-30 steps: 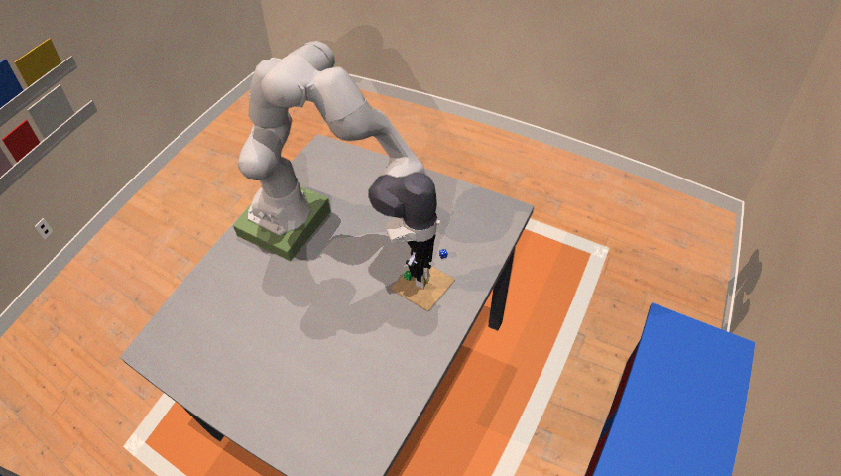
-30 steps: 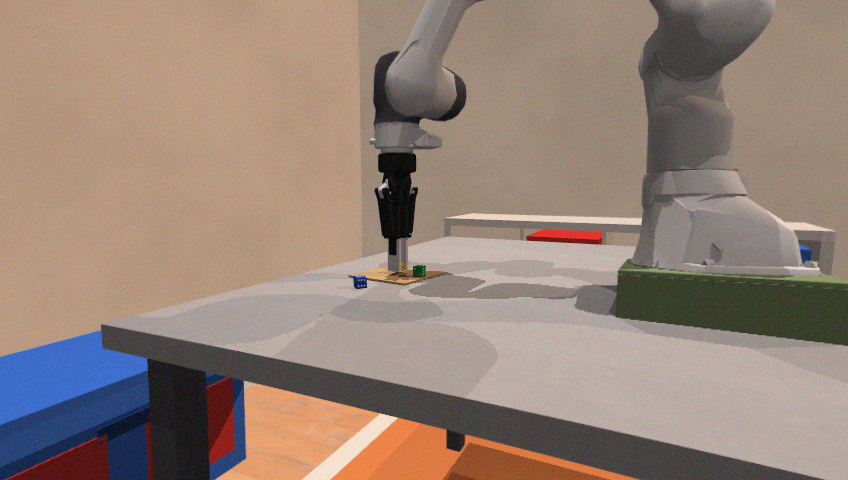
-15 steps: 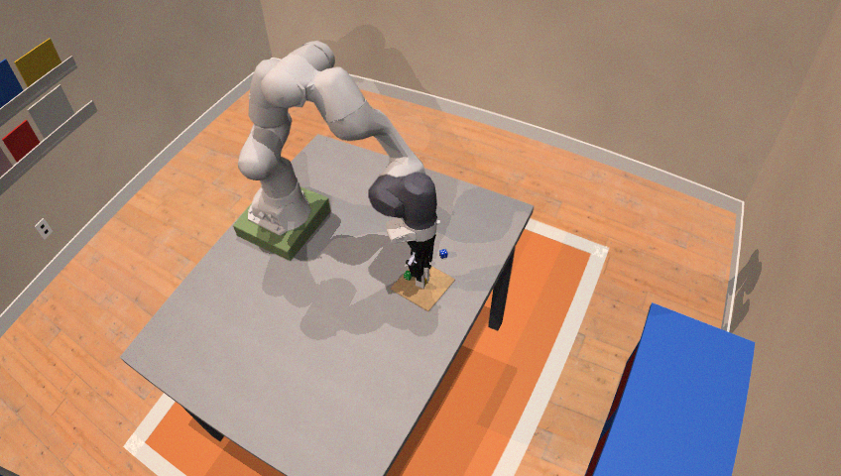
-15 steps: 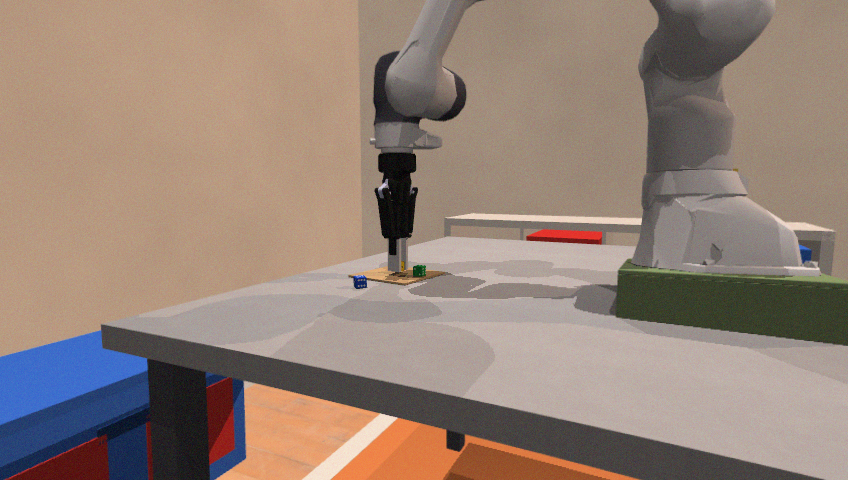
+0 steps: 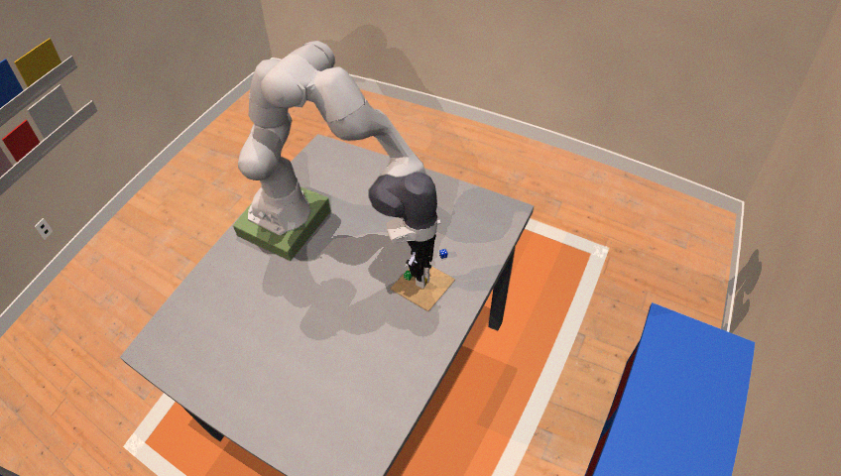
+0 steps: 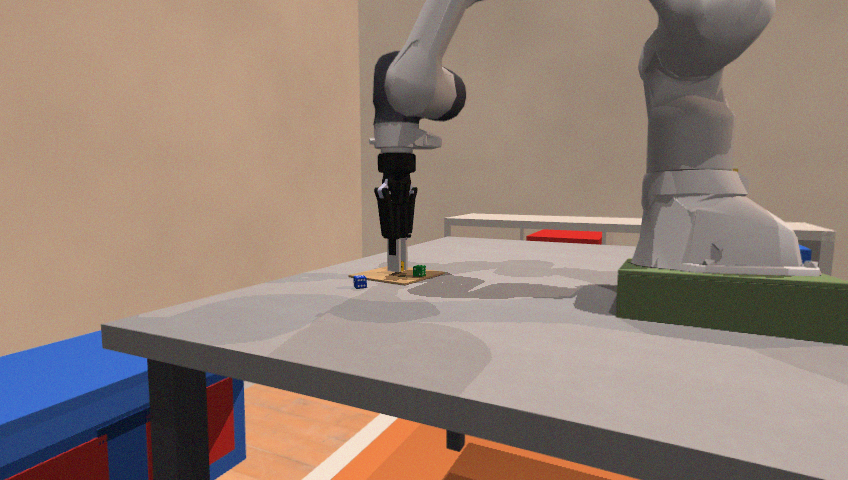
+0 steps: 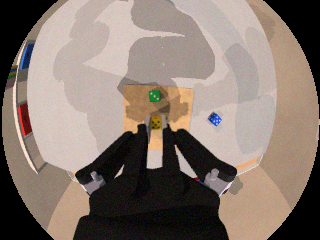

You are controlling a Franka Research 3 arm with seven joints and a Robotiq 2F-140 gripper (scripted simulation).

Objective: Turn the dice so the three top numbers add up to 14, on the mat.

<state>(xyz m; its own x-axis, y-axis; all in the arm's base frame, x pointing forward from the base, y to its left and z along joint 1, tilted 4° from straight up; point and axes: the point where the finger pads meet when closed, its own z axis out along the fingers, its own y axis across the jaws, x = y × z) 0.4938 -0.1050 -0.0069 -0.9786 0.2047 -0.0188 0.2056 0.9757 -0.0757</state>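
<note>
The bench [image 5: 265, 353] [image 6: 535, 356] [image 7: 107, 145] carries the mat [image 5: 429, 299] [image 6: 380, 275] [image 7: 133, 102], lying flat. Over it the gripper [image 5: 421, 280] [image 6: 397, 264] [image 7: 156, 121] points down, its fingers narrowly spaced with the yellow die [image 5: 426, 279] [image 6: 402, 265] [image 7: 156, 122] between them; whether both pads press it, the pictures do not settle. The green die [image 5: 408, 275] [image 6: 419, 270] [image 7: 154, 96] sits on the mat, nearer the robot's base; the blue die [image 5: 442, 253] [image 6: 360, 281] [image 7: 215, 119] lies off it. The step looks like gripping or placing yellow. If gripping, a straight lift comes next; if placing, opening evenly. Blue still needs bringing onto the mat.
</note>
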